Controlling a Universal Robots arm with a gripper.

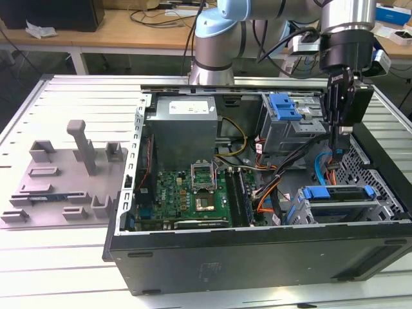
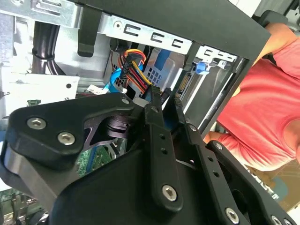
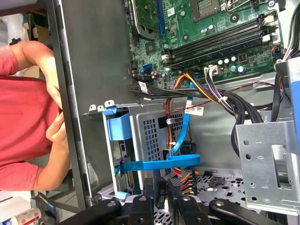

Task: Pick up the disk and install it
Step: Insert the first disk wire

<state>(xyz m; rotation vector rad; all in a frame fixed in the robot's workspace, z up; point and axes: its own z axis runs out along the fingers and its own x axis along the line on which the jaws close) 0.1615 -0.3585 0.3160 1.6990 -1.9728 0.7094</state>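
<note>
"Where's the disk?"

"Nearer the fixed camera than my jaws and apart from them. It lies flat in the metal cage at one corner of the open computer case."

"How does it look?"

"A blue plastic frame runs along its near edge, with a tab at each end. Grey metal shows just beneath. Orange wires and a thin blue cable hang between it and me."

"Are you holding anything?"

"My jaws are mostly shut. In the second wrist view, a black plug sits right by them."
</note>
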